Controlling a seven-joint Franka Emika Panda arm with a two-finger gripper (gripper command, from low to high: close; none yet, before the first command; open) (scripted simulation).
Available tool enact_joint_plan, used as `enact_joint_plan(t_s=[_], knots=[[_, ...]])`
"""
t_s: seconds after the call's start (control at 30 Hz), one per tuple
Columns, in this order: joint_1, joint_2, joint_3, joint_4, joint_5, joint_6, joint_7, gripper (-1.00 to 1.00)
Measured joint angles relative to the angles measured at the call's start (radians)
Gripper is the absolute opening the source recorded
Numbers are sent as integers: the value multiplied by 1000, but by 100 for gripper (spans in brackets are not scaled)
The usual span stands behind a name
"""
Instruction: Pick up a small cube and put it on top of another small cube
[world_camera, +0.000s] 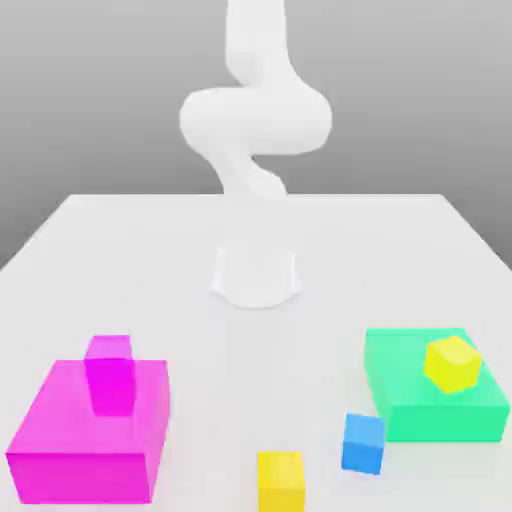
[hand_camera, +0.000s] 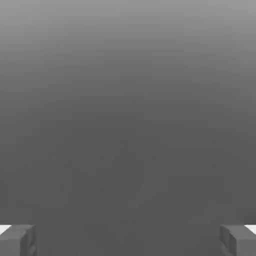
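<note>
One small yellow cube (world_camera: 281, 481) lies on the white table near the front edge. The other small yellow cube (world_camera: 452, 363) rests slightly turned on top of the flat green block (world_camera: 400, 405) at the exterior view's right. My white arm (world_camera: 255, 120) rises from its base (world_camera: 256, 275) at the middle of the table, well behind both cubes. In the hand view my gripper (hand_camera: 128, 242) is open, its grey fingertips (hand_camera: 17, 240) far apart, with plain grey background and nothing between them.
A small blue cube (world_camera: 363, 443) sits on the table between the front yellow cube and the green block. A small magenta cube (world_camera: 109, 373) stands on a big magenta block (world_camera: 90, 445) at the exterior view's left.
</note>
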Motion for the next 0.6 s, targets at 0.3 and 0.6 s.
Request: enact_joint_plan(t_s=[0.3,0.6], knots=[[-4,333,22,-56,-15,133,21,0],[1,659,34,-112,-29,264,41,0]])
